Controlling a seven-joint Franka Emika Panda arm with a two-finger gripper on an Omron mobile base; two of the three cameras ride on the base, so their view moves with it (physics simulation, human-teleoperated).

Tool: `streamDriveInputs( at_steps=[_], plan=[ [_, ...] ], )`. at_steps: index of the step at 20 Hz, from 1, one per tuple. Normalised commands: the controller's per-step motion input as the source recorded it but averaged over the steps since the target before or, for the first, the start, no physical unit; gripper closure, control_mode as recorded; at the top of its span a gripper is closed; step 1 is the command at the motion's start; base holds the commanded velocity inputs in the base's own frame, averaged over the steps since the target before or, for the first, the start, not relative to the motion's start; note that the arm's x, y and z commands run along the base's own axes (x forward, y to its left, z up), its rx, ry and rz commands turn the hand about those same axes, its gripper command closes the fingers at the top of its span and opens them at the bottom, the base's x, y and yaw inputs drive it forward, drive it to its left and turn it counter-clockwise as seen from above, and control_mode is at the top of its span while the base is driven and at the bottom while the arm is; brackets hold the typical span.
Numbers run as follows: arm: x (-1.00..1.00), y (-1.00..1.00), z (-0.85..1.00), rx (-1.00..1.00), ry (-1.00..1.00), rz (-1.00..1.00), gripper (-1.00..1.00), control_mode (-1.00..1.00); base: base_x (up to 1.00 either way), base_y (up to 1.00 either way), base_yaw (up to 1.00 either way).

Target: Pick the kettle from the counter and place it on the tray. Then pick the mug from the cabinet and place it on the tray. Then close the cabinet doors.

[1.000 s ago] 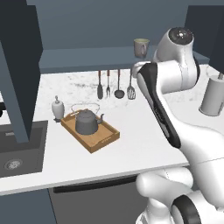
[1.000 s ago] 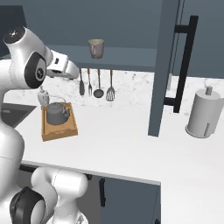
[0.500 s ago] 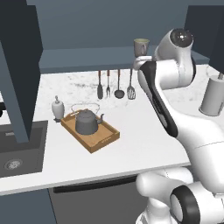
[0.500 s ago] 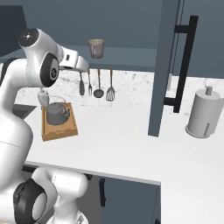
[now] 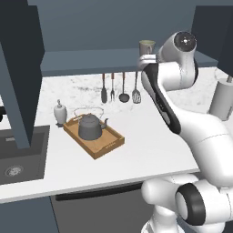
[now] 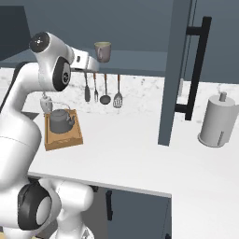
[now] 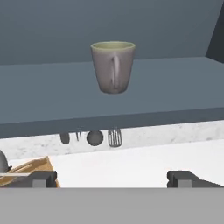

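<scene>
The arm has edged a little closer to the cabinet (image 5: 91, 61) shelf — its tool (image 7: 112, 178) now faces the mug (image 7: 113, 66), fingertips spread wide and empty at the bottom of the hand view. The mug stands upright at upper centre there, handle turned to the camera, still apart from the tool. The kettle (image 5: 89, 127) already sits in the tray at centre left on the worktop (image 5: 150, 150); the mug looks next — the cabinet doors (image 6: 179, 70) stand open.

White counter (image 5: 150, 145) with tray (image 5: 110, 146); cabinet (image 7: 52, 94) shelf with mug (image 7: 113, 66).
</scene>
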Motion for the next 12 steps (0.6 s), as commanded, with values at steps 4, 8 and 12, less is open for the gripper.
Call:
streamDriveInputs(
  at_steps=[4,8,12],
  plan=[
    [0.34,-0.07,0.24,0.0,0.07,0.0,-1.0,-1.0,0.0,0.0,0.0],
    [0.43,-0.07,0.0,0.0,0.0,0.0,-1.0,-1.0,0.0,0.0,0.0],
    [0.43,-0.03,0.0,0.0,0.0,0.0,-1.0,-1.0,0.0,0.0,0.0]
  ],
)
